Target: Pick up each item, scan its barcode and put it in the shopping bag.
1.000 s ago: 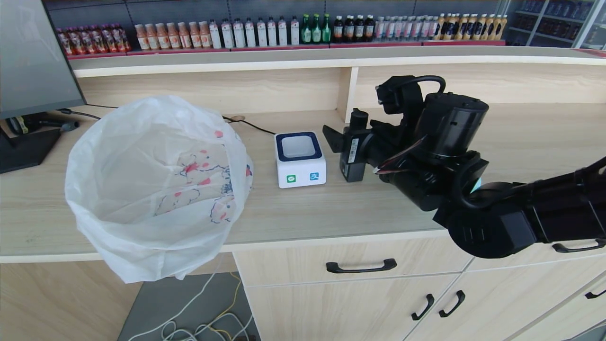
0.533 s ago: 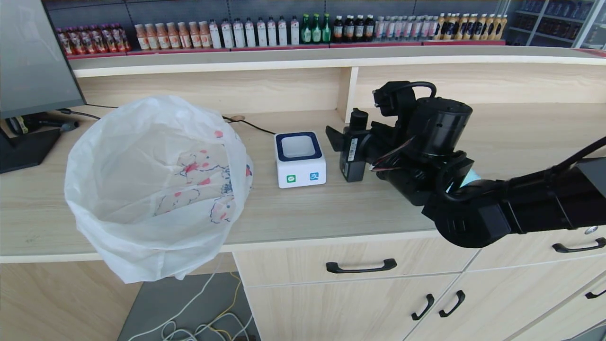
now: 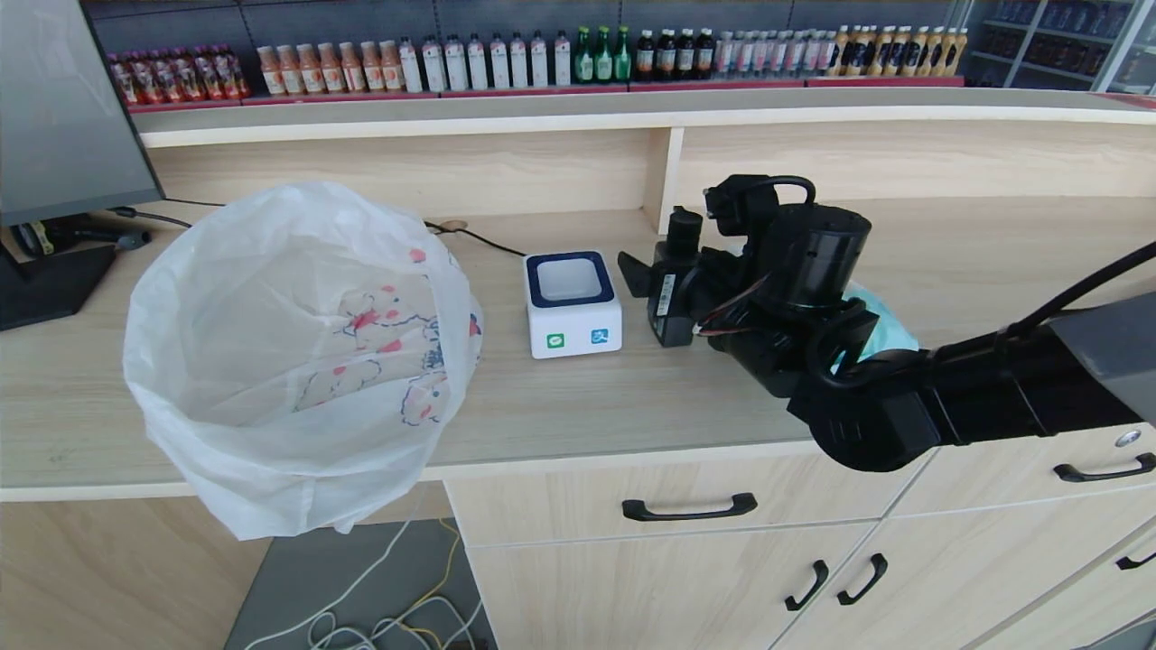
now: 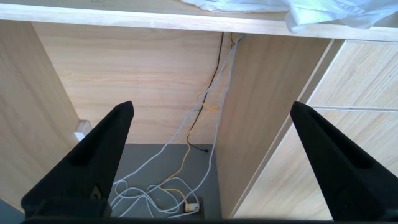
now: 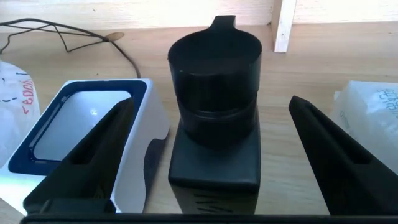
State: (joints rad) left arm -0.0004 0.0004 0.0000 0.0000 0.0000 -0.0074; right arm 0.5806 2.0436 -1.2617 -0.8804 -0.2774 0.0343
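Note:
A black bottle [image 3: 673, 311] with a barcode label stands on the wooden counter [image 3: 578, 406], just right of the white scanner [image 3: 572, 302]. My right gripper [image 3: 670, 271] is open, one finger on each side of the bottle [image 5: 214, 93], and I see no contact. The scanner [image 5: 87, 124] shows beside it in the right wrist view. The white shopping bag [image 3: 298, 352] hangs open at the counter's left front. My left gripper [image 4: 211, 106] is open and holds nothing, below the counter's edge.
A teal and white packet [image 3: 880, 325] lies on the counter behind my right arm, and shows as a packet [image 5: 373, 112] in the right wrist view. A monitor [image 3: 63, 108] stands at the far left. Cables [image 4: 180, 180] lie on the floor under the counter.
My right arm has sunk lower and drawn in around the bottle, uncovering the teal packet behind it. The bottle, scanner and bag have stayed put.

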